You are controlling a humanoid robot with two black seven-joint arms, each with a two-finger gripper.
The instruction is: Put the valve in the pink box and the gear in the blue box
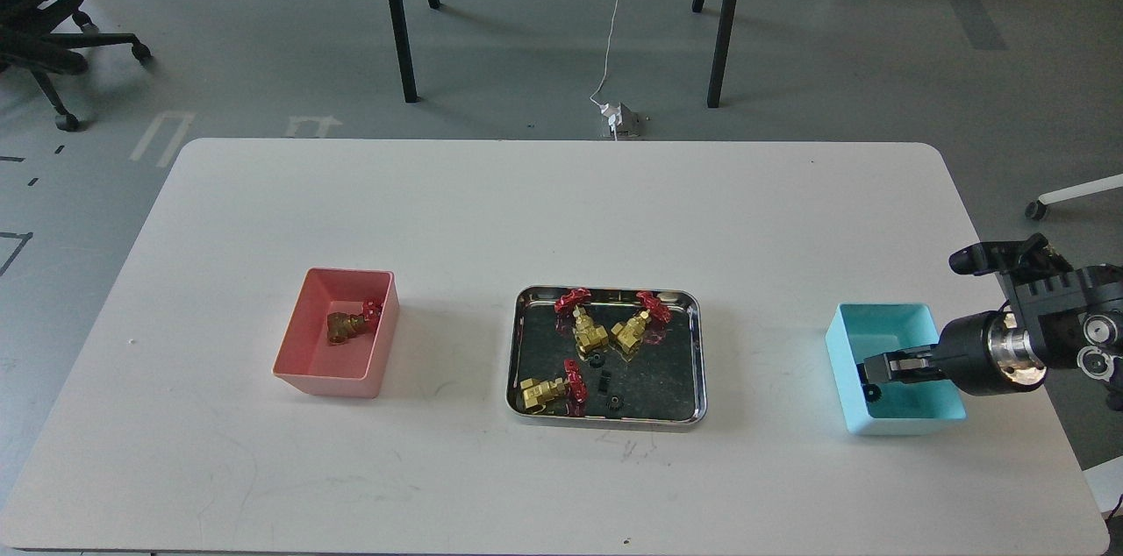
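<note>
My right gripper (869, 374) reaches in from the right, low over the blue box (895, 426). It looks shut on a tiny black gear (870, 394) that hangs at its tips inside the box's left end. The steel tray (693, 363) in the middle holds three brass valves with red handwheels (590, 332) (630, 331) (544, 391) and two black gears (597, 359) (614, 402). The pink box (303, 367) on the left holds one valve (349, 324). My left gripper is out of view.
A small black oblong piece (604, 382) lies in the tray between the gears. The white table (439, 214) ends just right of the blue box. Black table legs and cables are on the floor behind.
</note>
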